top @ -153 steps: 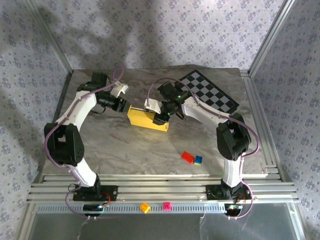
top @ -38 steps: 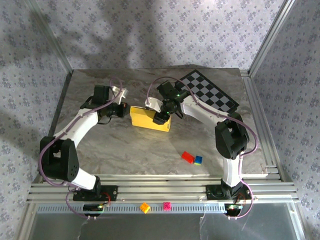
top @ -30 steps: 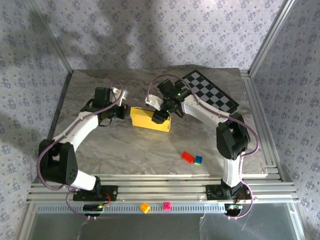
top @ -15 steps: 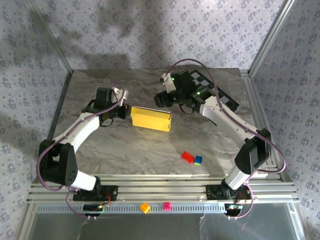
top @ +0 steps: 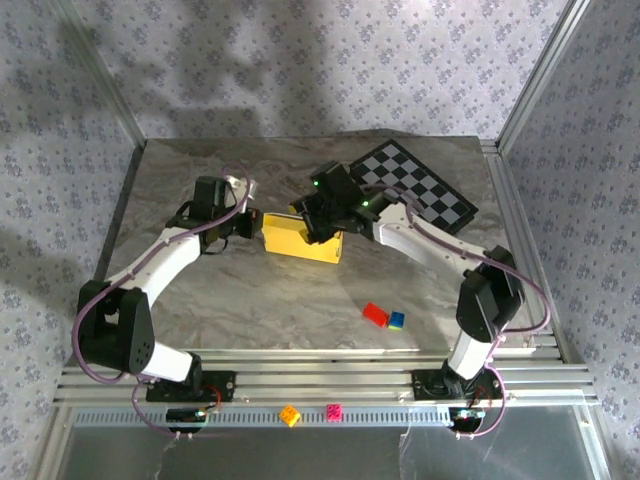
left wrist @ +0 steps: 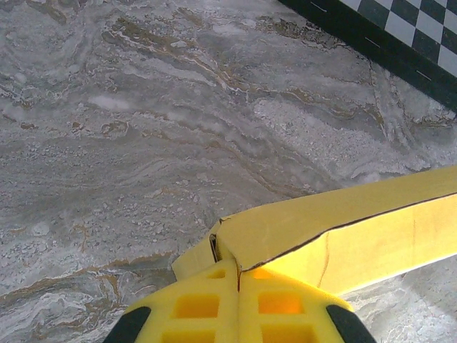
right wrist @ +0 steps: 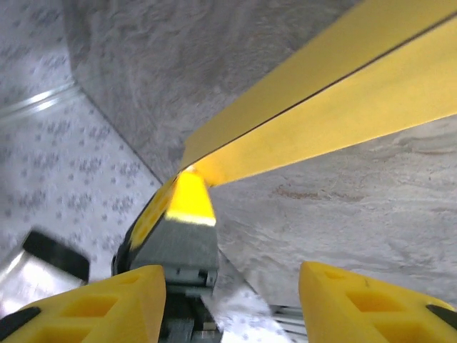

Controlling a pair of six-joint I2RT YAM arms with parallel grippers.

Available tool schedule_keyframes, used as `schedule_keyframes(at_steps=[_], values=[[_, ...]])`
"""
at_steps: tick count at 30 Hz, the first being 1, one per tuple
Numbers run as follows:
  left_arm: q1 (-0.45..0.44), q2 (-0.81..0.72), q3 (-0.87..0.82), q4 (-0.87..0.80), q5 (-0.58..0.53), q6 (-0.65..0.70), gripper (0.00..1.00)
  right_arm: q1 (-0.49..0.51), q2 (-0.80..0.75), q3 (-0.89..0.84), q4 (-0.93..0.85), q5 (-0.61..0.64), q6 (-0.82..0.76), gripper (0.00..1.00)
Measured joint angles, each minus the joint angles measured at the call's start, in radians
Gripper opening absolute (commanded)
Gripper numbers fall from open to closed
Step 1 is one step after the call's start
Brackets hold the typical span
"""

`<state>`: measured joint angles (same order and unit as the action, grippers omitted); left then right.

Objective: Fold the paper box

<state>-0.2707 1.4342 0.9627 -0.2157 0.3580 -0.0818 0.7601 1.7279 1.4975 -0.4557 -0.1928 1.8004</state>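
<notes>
On the table [top: 250,300] the paper box [top: 300,238] lies at the middle, already a long shallow block, so closing its ends seems the step in hand. The left gripper [left wrist: 238,307], jaws together, butts its left end. The right gripper [right wrist: 235,286], jaws apart, hangs at its far edge and probably must pinch there. The checkerboard mat [top: 415,190] and red brick [top: 375,314] sit well apart, hindering nothing

The yellow paper box [top: 300,238] lies partly folded, long and flat, mid-table.

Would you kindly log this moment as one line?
paper box: on table | left gripper: shut at box end | right gripper: open by box
</notes>
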Motion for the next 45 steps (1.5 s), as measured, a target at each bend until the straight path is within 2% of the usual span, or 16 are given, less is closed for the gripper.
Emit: schedule_keyframes(at_steps=[5,13,22,34,40,45], values=[[-0.001,-0.001,-0.004,0.008,-0.005,-0.008,0.0,-0.012,0.037,-0.032,0.066,0.019,0.148,0.49],[-0.005,-0.007,-0.007,0.008,-0.011,-0.014,0.0,-0.029,0.06,-0.032,0.145,0.041,0.236,0.45],[-0.006,-0.009,-0.01,0.008,-0.012,-0.02,0.0,-0.03,0.078,-0.024,0.122,0.06,0.249,0.4],[-0.013,-0.023,-0.018,0.007,-0.03,-0.045,0.01,-0.018,0.115,0.037,0.009,0.082,0.169,0.27],[-0.016,-0.042,-0.037,-0.006,-0.033,-0.087,0.26,-0.016,0.12,0.042,-0.006,0.086,0.134,0.2],[-0.013,-0.094,-0.081,-0.037,-0.045,-0.195,0.43,-0.015,0.12,0.041,-0.013,0.093,0.116,0.17]])
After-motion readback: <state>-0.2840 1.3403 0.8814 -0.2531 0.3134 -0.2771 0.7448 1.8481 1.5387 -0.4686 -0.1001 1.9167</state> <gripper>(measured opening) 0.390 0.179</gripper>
